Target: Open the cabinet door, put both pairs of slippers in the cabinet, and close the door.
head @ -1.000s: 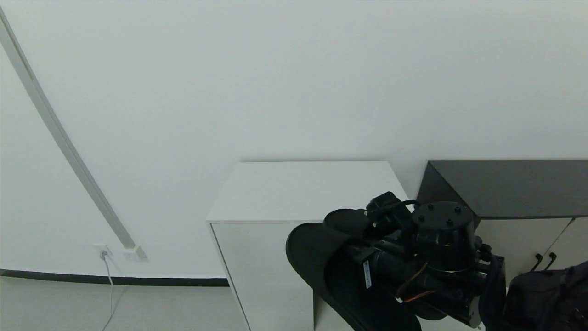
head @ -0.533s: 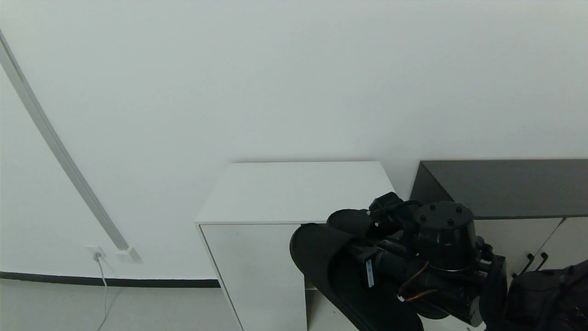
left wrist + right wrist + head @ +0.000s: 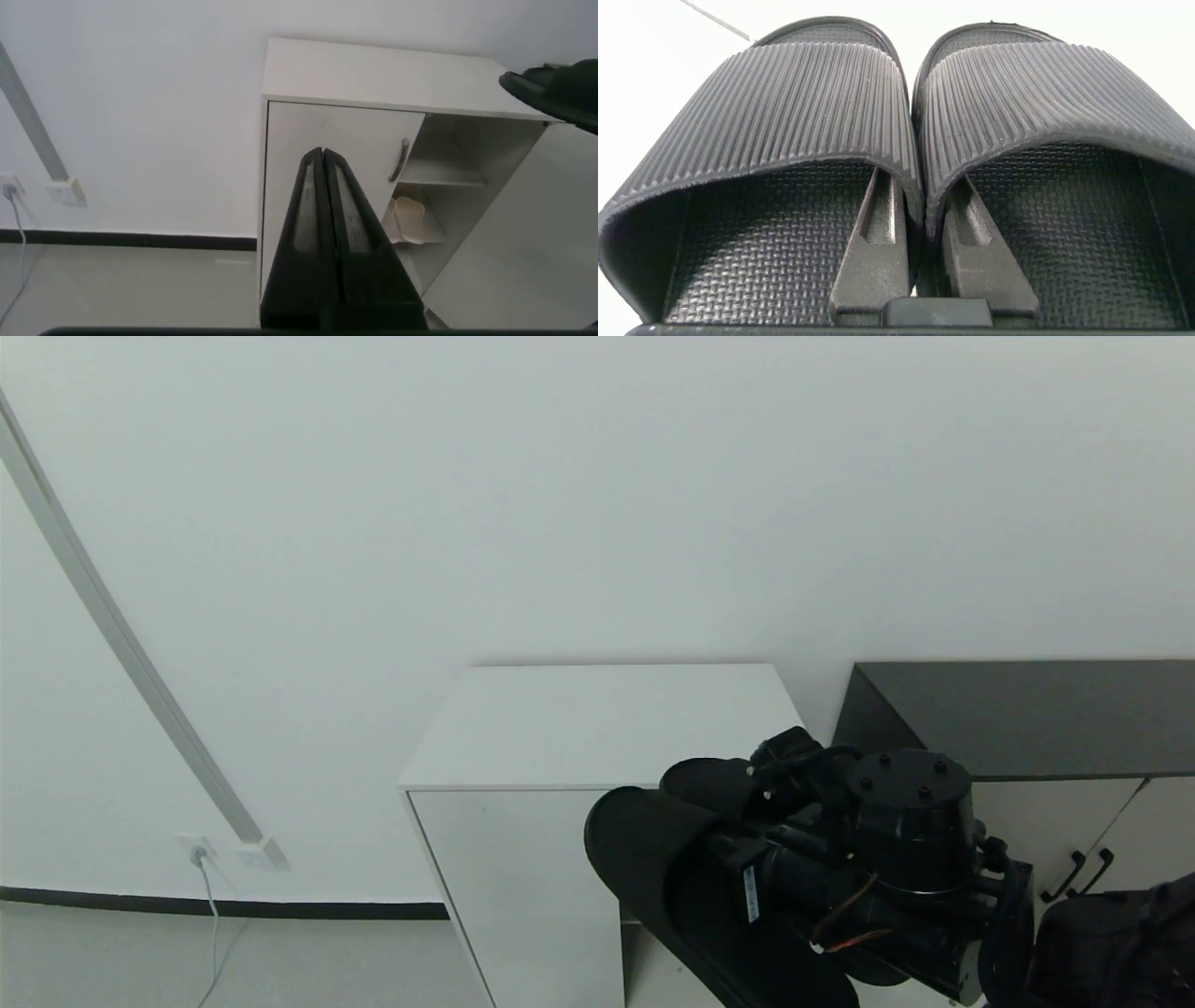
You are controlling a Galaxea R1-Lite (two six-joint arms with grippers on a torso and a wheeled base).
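Note:
My right gripper point(image 3: 920, 182) is shut on a pair of black ribbed slippers point(image 3: 906, 121), one finger inside each slipper, pinching their inner walls together. In the head view the black slippers point(image 3: 653, 859) hang in front of the white cabinet point(image 3: 597, 723), at its right half. The left wrist view shows the cabinet point(image 3: 374, 70) with its left door point(image 3: 327, 140) closed and its right side open onto shelves point(image 3: 448, 182). A pale item point(image 3: 408, 217) lies on a lower shelf. My left gripper point(image 3: 323, 154) is shut and empty, held well back from the cabinet.
A dark-topped cabinet point(image 3: 1027, 709) with black handles point(image 3: 1074, 877) stands right beside the white one. The open right door point(image 3: 523, 243) swings out toward me. A wall socket with a cable point(image 3: 198, 854) and a slanted wall strip point(image 3: 121, 644) are at the left, above bare floor.
The head camera has shifted, so the whole scene slid slightly left. The right arm with the black slippers has not moved.

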